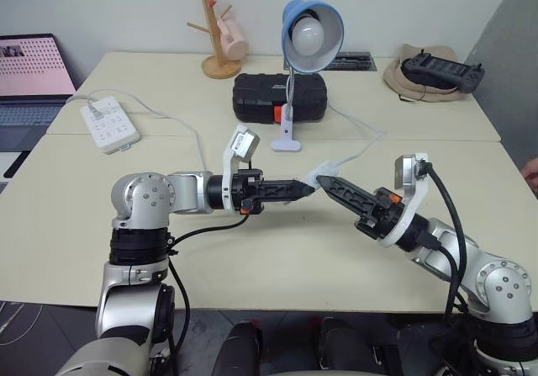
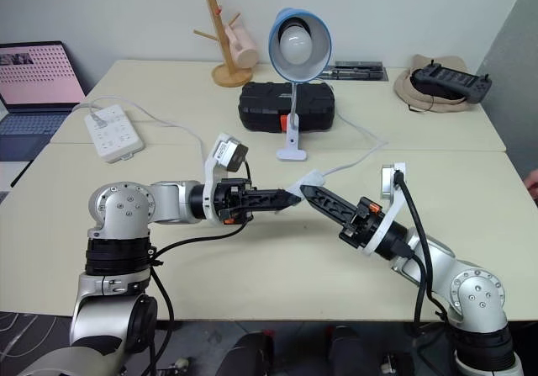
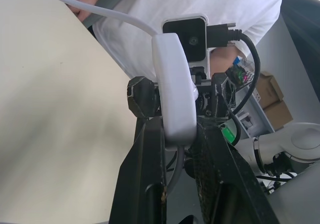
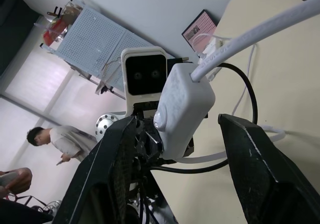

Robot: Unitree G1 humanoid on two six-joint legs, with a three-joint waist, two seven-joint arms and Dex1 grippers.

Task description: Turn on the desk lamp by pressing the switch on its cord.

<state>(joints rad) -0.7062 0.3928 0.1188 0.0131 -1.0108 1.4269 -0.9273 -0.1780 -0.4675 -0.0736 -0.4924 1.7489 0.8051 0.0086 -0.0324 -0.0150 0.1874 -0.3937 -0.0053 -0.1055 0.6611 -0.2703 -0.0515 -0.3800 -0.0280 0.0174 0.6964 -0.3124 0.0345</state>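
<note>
My left gripper (image 1: 304,189) is clamped on the switch (image 1: 323,175), holding it up over the table (image 1: 101,191) with its long axis slanting up along the cord (image 1: 363,150). Just right of it, my right gripper (image 1: 329,182) has its fingers spread either side of that white oblong, not yet squeezing. The desk lamp (image 1: 309,33) behind looks unlit.

Switch (image 4: 182,115): you see a white oblong body between the two black fingers (image 4: 107,176), touching neither.
Cord (image 4: 255,36): white cable leaving the switch.
Left gripper (image 4: 150,144): behind the switch, gripping it.
Person (image 4: 55,140): standing in the background.
Table (image 4: 290,98): beige surface.
</note>
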